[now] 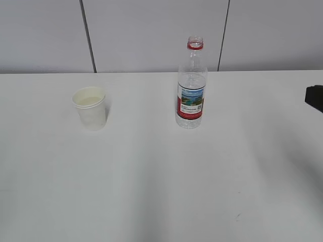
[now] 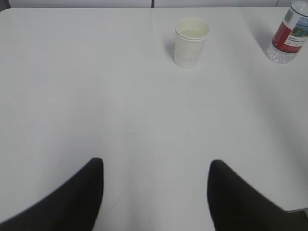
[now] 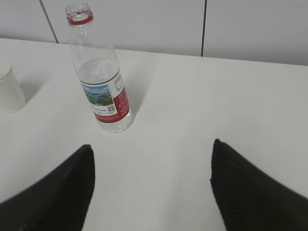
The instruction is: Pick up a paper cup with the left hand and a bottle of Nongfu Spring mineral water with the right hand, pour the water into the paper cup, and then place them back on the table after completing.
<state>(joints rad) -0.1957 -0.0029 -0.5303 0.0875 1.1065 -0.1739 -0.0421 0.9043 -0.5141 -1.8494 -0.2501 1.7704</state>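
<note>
A white paper cup (image 1: 91,108) stands upright on the white table (image 1: 161,176), left of centre, with liquid inside. The uncapped clear bottle (image 1: 191,83) with a red-and-picture label stands upright right of centre, water (image 1: 192,80) reaching about its shoulder. The cup (image 2: 191,42) and the bottle's lower part (image 2: 290,36) show far ahead in the left wrist view. My left gripper (image 2: 156,166) is open and empty, well short of the cup. My right gripper (image 3: 153,150) is open and empty, the bottle (image 3: 100,77) ahead to its left. The cup's edge (image 3: 9,89) shows at far left.
A grey panelled wall (image 1: 151,30) runs behind the table's far edge. A black piece of the right arm (image 1: 315,97) shows at the right edge of the exterior view. A small dark scuff (image 1: 237,217) marks the table near the front.
</note>
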